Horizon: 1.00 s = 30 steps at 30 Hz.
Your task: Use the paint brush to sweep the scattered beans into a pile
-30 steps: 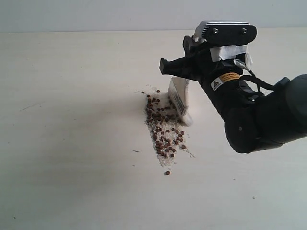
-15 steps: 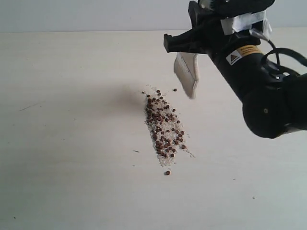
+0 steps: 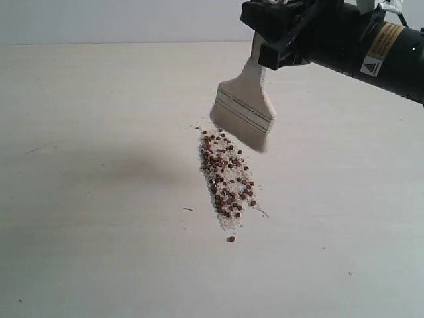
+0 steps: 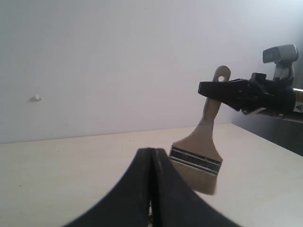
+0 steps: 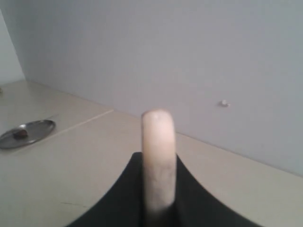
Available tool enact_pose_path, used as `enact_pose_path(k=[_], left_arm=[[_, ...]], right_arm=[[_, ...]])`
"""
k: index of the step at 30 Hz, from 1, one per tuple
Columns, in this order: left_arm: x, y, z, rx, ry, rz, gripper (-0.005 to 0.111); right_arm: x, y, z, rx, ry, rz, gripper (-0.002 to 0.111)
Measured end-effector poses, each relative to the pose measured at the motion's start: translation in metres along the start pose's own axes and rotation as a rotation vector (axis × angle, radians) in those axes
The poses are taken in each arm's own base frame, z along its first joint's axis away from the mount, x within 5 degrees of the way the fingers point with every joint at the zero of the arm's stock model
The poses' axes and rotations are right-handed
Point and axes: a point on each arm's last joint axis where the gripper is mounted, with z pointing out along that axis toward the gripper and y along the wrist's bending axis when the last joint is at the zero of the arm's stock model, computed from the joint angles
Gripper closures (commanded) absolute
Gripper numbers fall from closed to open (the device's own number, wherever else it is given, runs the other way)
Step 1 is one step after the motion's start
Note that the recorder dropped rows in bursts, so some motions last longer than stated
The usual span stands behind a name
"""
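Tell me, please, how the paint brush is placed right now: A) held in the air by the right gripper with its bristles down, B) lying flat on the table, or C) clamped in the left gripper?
A: the right gripper clamps the paint brush by its handle, bristles hanging above one end of the beans.

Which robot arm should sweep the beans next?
Right. The right gripper holds the paint brush, hanging close by the beans. The left gripper is shut on nothing.
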Motion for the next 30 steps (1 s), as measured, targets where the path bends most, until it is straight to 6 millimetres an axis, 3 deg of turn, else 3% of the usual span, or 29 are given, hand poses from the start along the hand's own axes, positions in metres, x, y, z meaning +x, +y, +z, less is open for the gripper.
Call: enact_pose_path(k=[5, 14, 22, 27, 30], left_arm=[[0.000, 0.000, 0.000, 0.000, 0.000, 0.000, 0.107], [0.000, 0.000, 0.000, 0.000, 0.000, 0.000, 0.107], [0.000, 0.000, 0.000, 0.000, 0.000, 0.000, 0.107], [0.000, 0.000, 0.000, 0.000, 0.000, 0.000, 0.107], [0.000, 0.000, 0.000, 0.000, 0.000, 0.000, 0.107]], right_arm=[[-0.008, 0.008, -0.006, -0.026, 0.046, 0.104, 0.108], [-0.017, 0.003, 0.000, -0.047, 0.067, -0.125, 0.108], [-0.038, -0.045, 0.036, -0.318, -0.034, -0.203, 0.108], [-0.032, -0.095, 0.067, -0.398, 0.047, -0.209, 0.108], [-0.025, -0.115, 0.087, -0.435, 0.107, -0.223, 0.108]])
